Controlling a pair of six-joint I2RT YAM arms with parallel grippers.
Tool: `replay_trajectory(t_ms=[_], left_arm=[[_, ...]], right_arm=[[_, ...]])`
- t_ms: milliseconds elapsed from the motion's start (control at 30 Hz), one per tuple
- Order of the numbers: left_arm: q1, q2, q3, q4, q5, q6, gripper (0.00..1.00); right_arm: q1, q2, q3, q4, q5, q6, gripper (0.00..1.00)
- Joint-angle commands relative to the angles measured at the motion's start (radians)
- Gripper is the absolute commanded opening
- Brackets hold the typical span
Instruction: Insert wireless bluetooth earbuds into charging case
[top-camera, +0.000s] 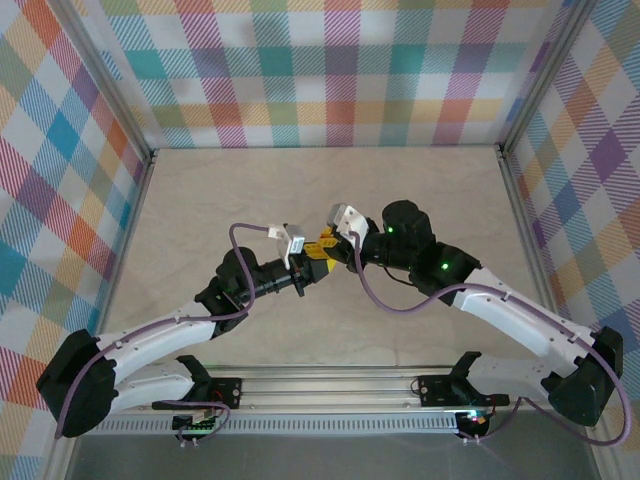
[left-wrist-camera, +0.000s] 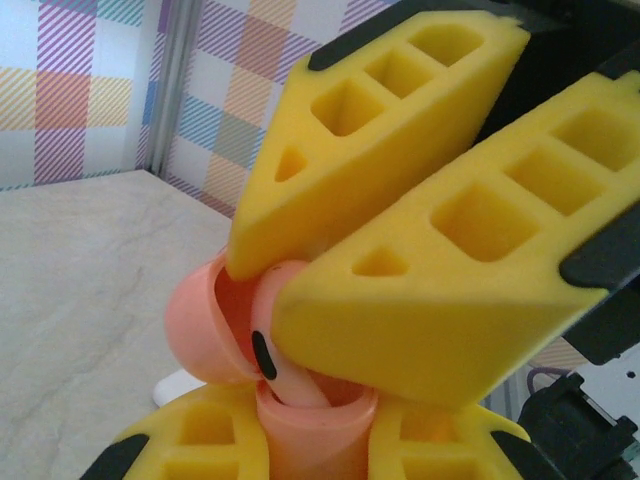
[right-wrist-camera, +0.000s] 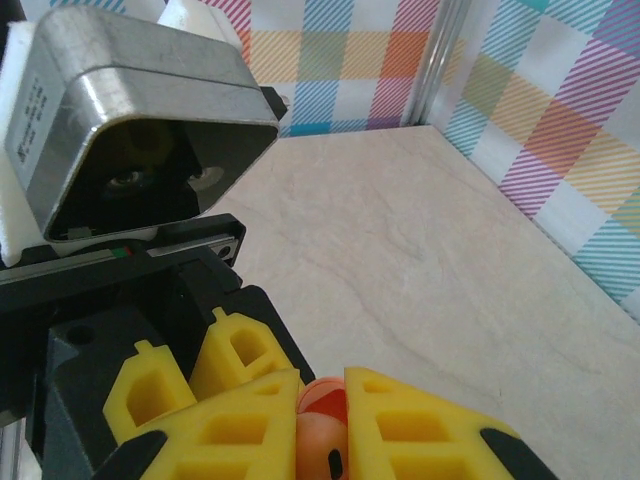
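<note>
Above the middle of the table my two grippers meet tip to tip. My left gripper (top-camera: 312, 265) (left-wrist-camera: 315, 432) is shut on a salmon-pink charging case (left-wrist-camera: 318, 445), held upright with its lid (left-wrist-camera: 195, 330) swung open to the left. My right gripper (top-camera: 333, 243) (left-wrist-camera: 265, 290) (right-wrist-camera: 322, 420) is shut on a salmon-pink earbud (left-wrist-camera: 290, 378) (right-wrist-camera: 322, 452). The earbud's stem reaches down into the case's mouth and its head sits against the open lid. In the right wrist view the lid's red inside (right-wrist-camera: 330, 398) shows just past the earbud, and the left gripper's yellow fingers (right-wrist-camera: 235, 350) stand to the left.
The marble-pattern table (top-camera: 420, 190) is walled by checked cloth and metal posts (top-camera: 130, 130). A small white object (left-wrist-camera: 175, 385) lies on the table behind the pink lid, mostly hidden. The left wrist's camera housing (right-wrist-camera: 140, 130) looms close at upper left in the right wrist view.
</note>
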Motion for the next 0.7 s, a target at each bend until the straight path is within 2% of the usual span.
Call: replay_trajectory(t_ms=[0, 400, 667], left_arm=[[-0.014, -0.040, 0.030, 0.028, -0.014, 0.008, 0.00], [-0.015, -0.086, 0.008, 0.005, -0.042, 0.021, 0.00], [-0.014, -0.111, 0.017, -0.036, -0.045, 0.048, 0.00]], right_arm=[[0.013, -0.020, -0.024, 0.002, -0.033, 0.001, 0.17], [0.013, -0.035, 0.011, -0.050, -0.111, 0.035, 0.31], [0.013, 0.034, 0.084, -0.106, -0.248, 0.106, 0.38]])
